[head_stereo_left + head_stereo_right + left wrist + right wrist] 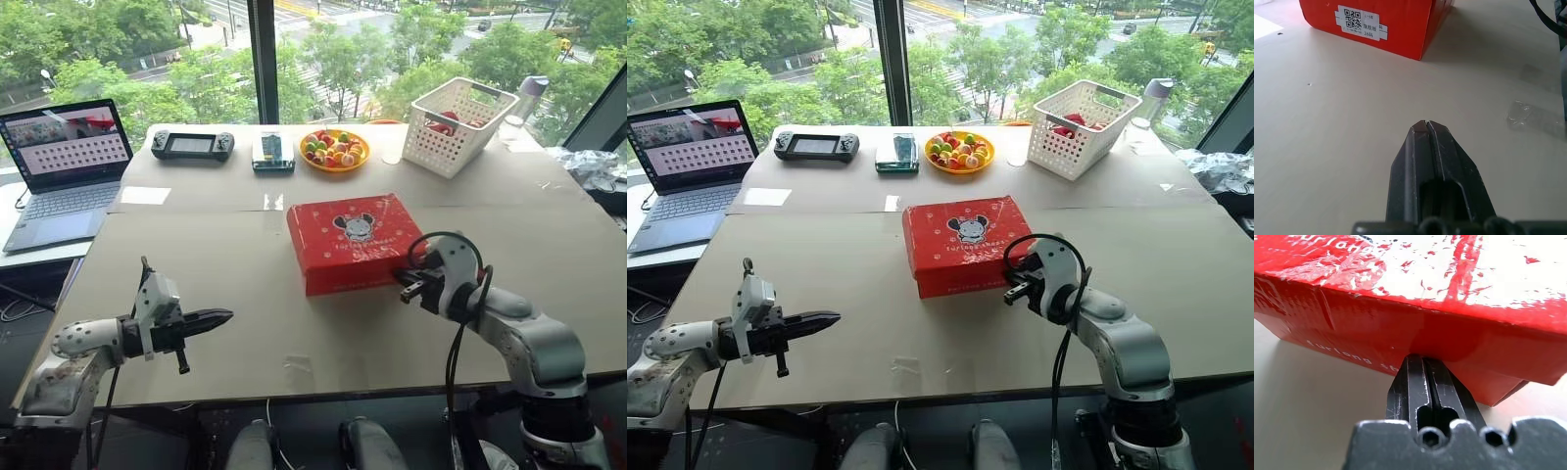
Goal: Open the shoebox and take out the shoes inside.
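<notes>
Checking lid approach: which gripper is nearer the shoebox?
Right. The right gripper, shut, has its tips at the shoebox's front face near its right corner. The left gripper, shut, hangs over bare table well off its left.

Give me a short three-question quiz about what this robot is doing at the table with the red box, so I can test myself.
1. True or false: the lid of the shoebox is already off.
2. Which gripper has its tips at the box's front side? A) left gripper B) right gripper
3. What stands nearer the white basket: the bowl of sweets or the laptop?

Key:
1. False; the lid is on and closed.
2. B; its shut tips sit against the front side just under the lid's edge, while the left gripper, also shut, hangs over bare table well away from the box.
3. The bowl of sweets.
</notes>
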Action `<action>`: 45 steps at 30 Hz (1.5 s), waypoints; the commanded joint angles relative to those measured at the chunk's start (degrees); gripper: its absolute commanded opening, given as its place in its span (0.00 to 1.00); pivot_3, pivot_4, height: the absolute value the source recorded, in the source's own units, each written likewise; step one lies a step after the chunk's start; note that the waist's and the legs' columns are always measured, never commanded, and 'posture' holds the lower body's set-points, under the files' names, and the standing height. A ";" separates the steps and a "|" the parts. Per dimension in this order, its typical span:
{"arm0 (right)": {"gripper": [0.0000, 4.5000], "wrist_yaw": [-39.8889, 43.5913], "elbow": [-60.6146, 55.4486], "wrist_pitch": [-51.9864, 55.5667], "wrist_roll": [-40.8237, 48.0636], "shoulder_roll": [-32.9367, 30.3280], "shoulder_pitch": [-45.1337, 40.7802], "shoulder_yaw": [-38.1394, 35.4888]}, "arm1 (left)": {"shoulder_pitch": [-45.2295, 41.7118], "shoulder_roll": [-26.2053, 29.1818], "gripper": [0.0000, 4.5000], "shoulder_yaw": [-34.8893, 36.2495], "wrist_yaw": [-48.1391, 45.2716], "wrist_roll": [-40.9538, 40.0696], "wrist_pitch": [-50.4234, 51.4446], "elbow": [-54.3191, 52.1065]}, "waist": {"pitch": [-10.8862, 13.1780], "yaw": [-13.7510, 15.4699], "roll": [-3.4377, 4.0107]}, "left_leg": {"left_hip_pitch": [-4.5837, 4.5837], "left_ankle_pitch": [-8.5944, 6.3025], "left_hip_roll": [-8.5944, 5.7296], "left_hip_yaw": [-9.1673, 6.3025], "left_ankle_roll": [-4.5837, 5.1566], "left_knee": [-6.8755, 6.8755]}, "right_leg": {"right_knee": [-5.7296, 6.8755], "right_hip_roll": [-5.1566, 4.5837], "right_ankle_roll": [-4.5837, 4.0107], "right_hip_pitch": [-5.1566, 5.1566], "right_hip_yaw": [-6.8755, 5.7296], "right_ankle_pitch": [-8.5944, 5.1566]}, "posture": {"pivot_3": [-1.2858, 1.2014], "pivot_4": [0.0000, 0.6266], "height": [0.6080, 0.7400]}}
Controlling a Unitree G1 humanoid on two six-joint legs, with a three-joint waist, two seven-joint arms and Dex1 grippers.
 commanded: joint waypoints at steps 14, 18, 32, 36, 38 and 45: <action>0.02 -1.88 -0.13 0.56 7.46 2.96 -14.97 -4.01 | -0.02 0.18 0.00 0.56 1.36 -1.28 0.10 -2.79 | 0.01 -0.31 0.01 | -0.02 0.02 0.03 0.01 0.04 -0.06 | -0.02 0.04 -0.02 -0.06 0.00 0.00 | 0.52 0.24 0.98; 0.02 0.52 4.15 0.31 6.81 0.47 -22.71 -0.75 | -0.52 -0.11 0.00 0.36 1.85 -1.37 0.34 -2.80 | 0.03 -0.31 0.04 | -0.02 0.03 0.03 0.01 0.05 -0.07 | -0.02 0.04 -0.05 -0.08 0.00 0.01 | 0.52 0.24 0.98; 0.02 0.51 53.70 -26.35 -7.38 3.16 -55.95 4.35 | -1.78 -1.71 0.00 -1.85 3.02 -0.97 0.70 -2.56 | -0.22 -1.08 -0.34 | 0.01 -0.01 -0.04 0.02 0.00 -0.91 | -0.15 0.08 -0.38 -0.15 -0.23 0.08 | 0.52 0.24 0.98; 0.02 9.89 41.57 -18.75 -4.46 -0.31 -47.92 7.07 | -2.26 -1.70 0.00 -1.30 3.49 -1.60 1.39 -3.07 | -0.05 -0.68 -0.08 | -0.33 -0.15 -0.06 0.01 0.04 -0.91 | -0.19 -0.01 -0.29 -0.30 -0.23 0.04 | 0.52 0.24 0.98; 0.02 14.62 36.36 -15.23 -2.95 -2.18 -45.59 8.55 | -4.61 -1.29 0.00 -0.86 3.41 -2.90 2.83 -3.28 | 0.07 -0.61 0.10 | -0.70 -0.14 -0.12 0.04 0.05 -0.85 | -0.09 -0.01 -0.14 -0.66 -0.13 0.13 | 0.52 0.24 0.98; 0.02 28.30 28.54 -9.08 -0.27 -6.46 -44.17 14.78 | -18.18 4.30 0.00 -0.25 -2.05 -8.84 11.36 0.88 | 0.11 -0.86 0.14 | -0.41 -0.09 -0.01 0.01 0.14 -0.56 | 0.04 0.26 -0.17 -0.57 -0.11 0.11 | 0.52 0.24 0.98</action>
